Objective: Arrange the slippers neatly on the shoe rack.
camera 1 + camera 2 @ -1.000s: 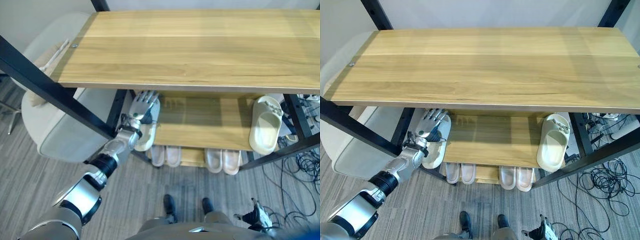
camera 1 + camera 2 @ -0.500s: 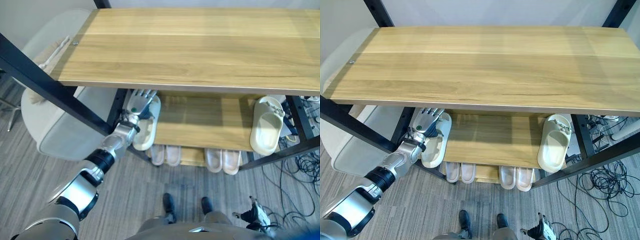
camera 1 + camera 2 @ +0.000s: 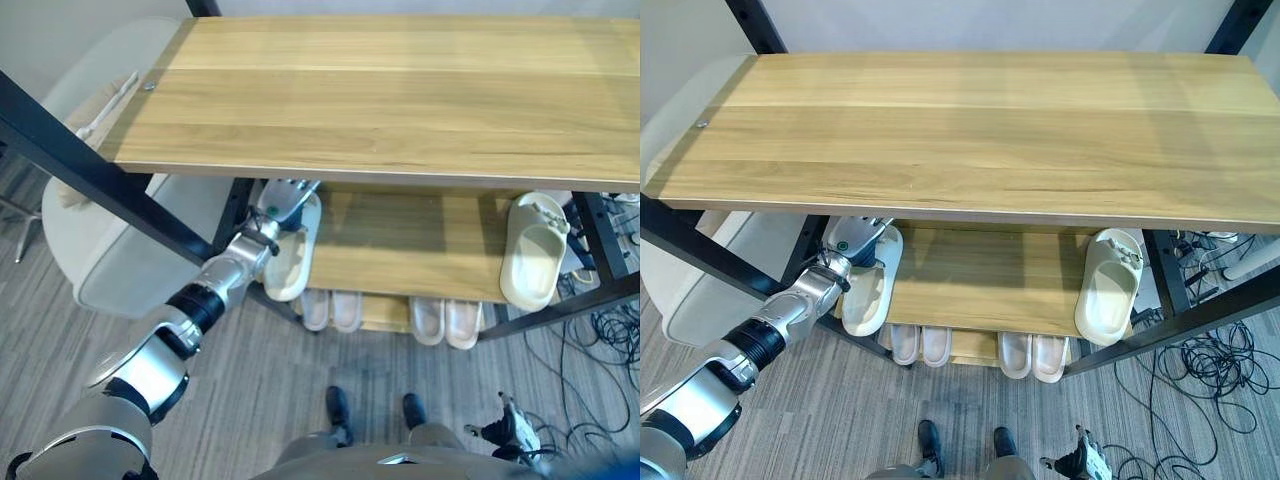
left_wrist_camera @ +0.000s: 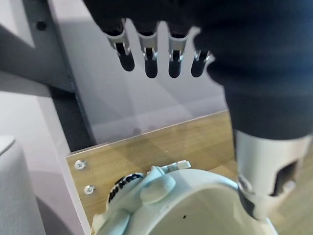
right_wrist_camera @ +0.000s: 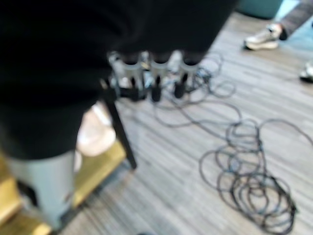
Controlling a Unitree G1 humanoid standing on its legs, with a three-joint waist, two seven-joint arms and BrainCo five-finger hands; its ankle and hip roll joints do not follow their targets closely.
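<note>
At the nine o'clock end of the shoe rack's [image 3: 970, 130] middle shelf [image 3: 990, 275], the left hand [image 3: 852, 238] reaches in under the top board. In its wrist view its fingers [image 4: 149, 61] are straight and spread above a pale slipper [image 3: 870, 285], gripping nothing. That slipper lies toe-in along the shelf's left edge, its heel at the front lip, apparently just placed or being nudged straight.

On the lowest shelf, toward six o'clock, two pairs [image 3: 920, 345] [image 3: 1033, 356] already stand side by side, toes inward.

At the three o'clock end of the middle shelf sits the other pale slipper [image 3: 1106, 285], well apart from its mate. I judge the task mostly done; what remains is bringing these two together.

The right hand [image 5: 154, 78] hangs over the floor with fingers relaxed and empty.
</note>
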